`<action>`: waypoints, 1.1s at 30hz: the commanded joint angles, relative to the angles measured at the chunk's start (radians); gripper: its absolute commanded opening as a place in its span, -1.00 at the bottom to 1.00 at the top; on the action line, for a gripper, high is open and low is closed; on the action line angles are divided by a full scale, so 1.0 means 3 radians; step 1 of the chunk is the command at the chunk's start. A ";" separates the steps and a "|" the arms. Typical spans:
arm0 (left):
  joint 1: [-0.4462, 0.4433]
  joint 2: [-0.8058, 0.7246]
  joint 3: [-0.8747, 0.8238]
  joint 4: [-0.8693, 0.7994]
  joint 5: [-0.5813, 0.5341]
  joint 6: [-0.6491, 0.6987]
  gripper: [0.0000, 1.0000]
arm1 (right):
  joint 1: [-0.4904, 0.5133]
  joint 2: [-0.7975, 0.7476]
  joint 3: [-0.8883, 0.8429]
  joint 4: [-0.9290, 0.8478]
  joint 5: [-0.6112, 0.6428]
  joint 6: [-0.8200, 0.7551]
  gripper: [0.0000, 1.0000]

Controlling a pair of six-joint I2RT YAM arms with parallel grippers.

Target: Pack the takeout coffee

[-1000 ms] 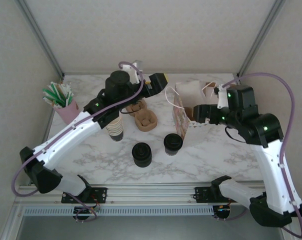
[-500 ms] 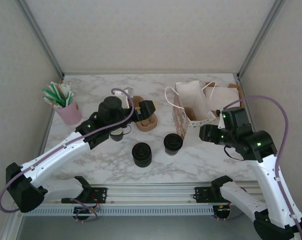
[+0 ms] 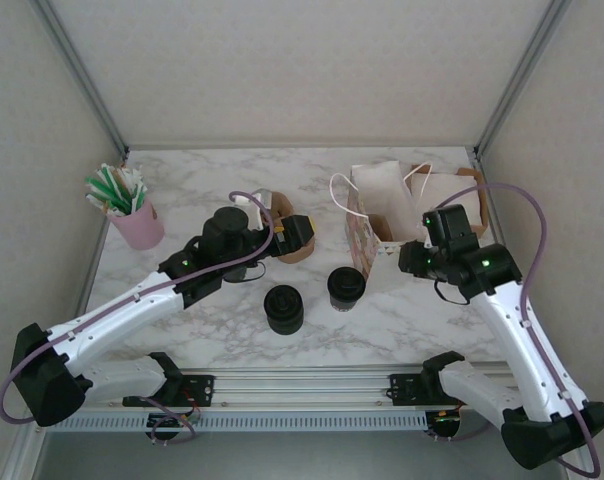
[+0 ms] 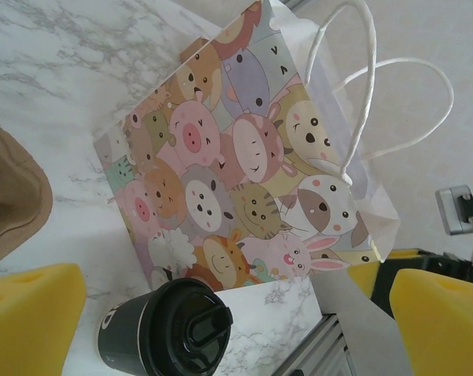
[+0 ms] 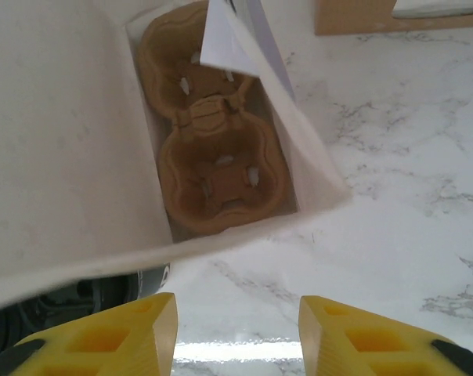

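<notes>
The takeout coffee [image 3: 346, 288], a small dark cup with a black lid, stands upright on the marble table just in front of the cartoon-animal paper bag [image 3: 367, 235]. In the left wrist view the coffee [image 4: 166, 329] sits low between my yellow fingers, in front of the bag [image 4: 236, 172]. My left gripper [image 3: 294, 232] [image 4: 236, 317] is open and empty, left of the bag. My right gripper [image 3: 414, 258] [image 5: 236, 329] hovers at the bag's right side, its jaws partly apart with nothing between them. Inside the bag [image 5: 64, 117] lies a brown cup carrier [image 5: 213, 157].
A stack of black lids [image 3: 284, 308] stands left of the coffee. A brown carrier [image 3: 300, 248] lies under my left gripper. A pink cup of straws [image 3: 132, 215] is at the far left. A cardboard box [image 3: 452, 190] sits behind the bag.
My left arm has drawn back from the rear and dropped low, facing the bag. My right gripper has dropped lower at the bag's edge and its jaws have narrowed.
</notes>
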 commanded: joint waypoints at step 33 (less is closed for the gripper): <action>-0.0088 -0.0021 -0.0202 0.0289 -0.0191 -0.0146 0.99 | -0.0234 0.0311 -0.0049 0.0412 -0.0366 -0.0158 0.10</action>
